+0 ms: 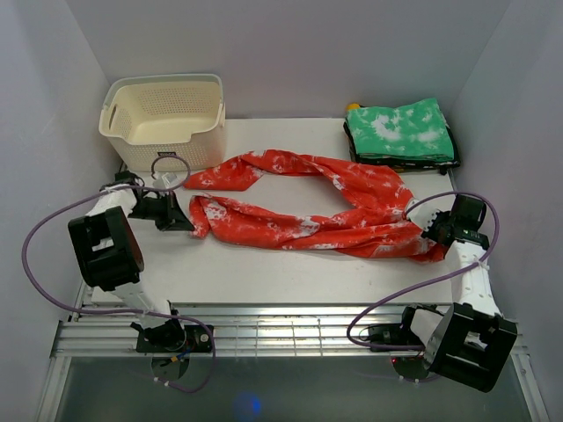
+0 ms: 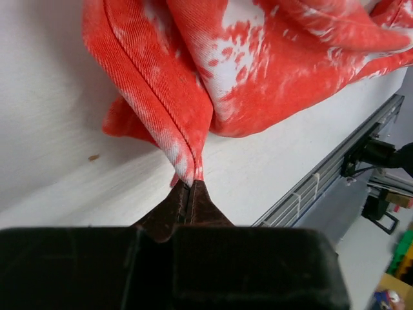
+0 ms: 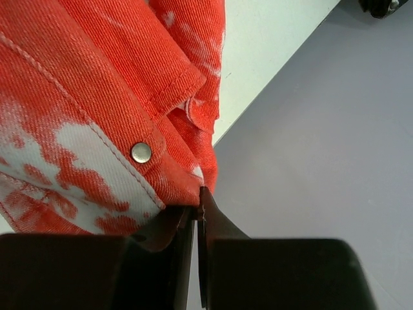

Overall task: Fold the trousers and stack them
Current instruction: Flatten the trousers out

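Red and white tie-dye trousers point(image 1: 308, 207) lie spread across the middle of the white table, legs pointing left, waist at the right. My left gripper point(image 1: 183, 220) is shut on the hem of the near leg point(image 2: 184, 165) at the table's left. My right gripper point(image 1: 428, 230) is shut on the waistband point(image 3: 161, 174) near a metal snap button point(image 3: 141, 152), at the table's right edge. A folded green and white pair of trousers point(image 1: 401, 132) lies at the back right.
A cream plastic basket point(image 1: 164, 119) stands at the back left. The grey enclosure walls close in on both sides. A metal rail point(image 1: 281, 334) runs along the near table edge. Purple cables loop beside both arms.
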Controlling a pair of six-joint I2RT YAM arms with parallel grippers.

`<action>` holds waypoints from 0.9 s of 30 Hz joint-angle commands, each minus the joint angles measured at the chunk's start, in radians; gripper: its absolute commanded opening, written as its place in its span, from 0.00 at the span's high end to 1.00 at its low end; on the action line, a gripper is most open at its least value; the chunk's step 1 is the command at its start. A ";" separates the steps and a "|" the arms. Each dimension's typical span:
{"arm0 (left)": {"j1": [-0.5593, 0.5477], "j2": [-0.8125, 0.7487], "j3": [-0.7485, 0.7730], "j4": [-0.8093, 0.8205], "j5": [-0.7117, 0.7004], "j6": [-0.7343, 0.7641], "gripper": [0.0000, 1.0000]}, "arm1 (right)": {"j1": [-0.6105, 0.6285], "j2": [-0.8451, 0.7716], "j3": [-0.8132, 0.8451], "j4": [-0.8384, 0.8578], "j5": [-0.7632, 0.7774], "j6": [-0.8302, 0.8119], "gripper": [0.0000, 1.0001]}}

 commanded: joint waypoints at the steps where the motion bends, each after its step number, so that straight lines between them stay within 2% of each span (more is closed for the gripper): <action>1: 0.056 -0.101 0.181 -0.270 -0.031 0.204 1.00 | -0.023 -0.022 0.026 0.022 0.000 -0.097 0.92; 3: 0.085 -0.095 0.328 -0.445 -0.080 0.313 1.00 | -0.046 -0.047 0.013 0.030 -0.007 -0.127 0.92; 4: 0.097 -0.084 0.365 -0.492 -0.137 0.411 1.00 | -0.054 -0.051 0.008 0.034 -0.012 -0.155 0.92; 6: 0.119 -0.067 0.426 -0.573 -0.208 0.496 1.00 | -0.084 -0.062 -0.001 0.038 -0.012 -0.183 0.92; 7: 0.125 -0.062 0.431 -0.572 -0.304 0.552 1.00 | -0.096 -0.064 -0.001 0.038 -0.044 -0.209 0.92; 11: 0.166 -0.032 0.434 -0.557 -0.473 0.726 1.00 | -0.169 -0.099 -0.012 0.033 -0.090 -0.282 0.92; 14: 0.189 0.090 0.499 -0.532 -0.516 0.745 1.00 | -0.192 -0.145 -0.044 0.012 -0.121 -0.365 0.92; 15: 0.195 0.132 0.528 -0.523 -0.519 0.736 1.00 | -0.192 -0.160 -0.066 -0.043 -0.130 -0.388 0.92; 18: 0.209 0.302 0.683 -0.512 -0.532 0.681 1.00 | -0.192 -0.246 -0.142 -0.110 -0.162 -0.494 0.92; 20: 0.214 0.376 0.822 -0.512 -0.530 0.650 1.00 | -0.192 -0.319 -0.199 -0.098 -0.165 -0.545 0.92; 22: 0.212 0.459 0.896 -0.518 -0.506 0.618 1.00 | -0.192 -0.353 -0.259 -0.093 -0.171 -0.583 0.92; 23: 0.209 0.476 0.939 -0.520 -0.496 0.608 0.96 | -0.192 -0.378 -0.273 -0.102 -0.173 -0.595 0.92; 24: 0.208 0.488 0.948 -0.518 -0.484 0.602 0.70 | -0.190 -0.389 -0.282 -0.114 -0.173 -0.609 0.85; 25: 0.208 0.493 0.953 -0.514 -0.478 0.593 0.55 | -0.190 -0.410 -0.285 -0.145 -0.178 -0.620 0.76; 26: 0.211 0.485 0.950 -0.504 -0.473 0.587 0.44 | -0.190 -0.421 -0.281 -0.160 -0.181 -0.618 0.65; 27: 0.214 0.446 0.942 -0.491 -0.443 0.593 0.21 | -0.192 -0.433 -0.264 -0.180 -0.181 -0.606 0.34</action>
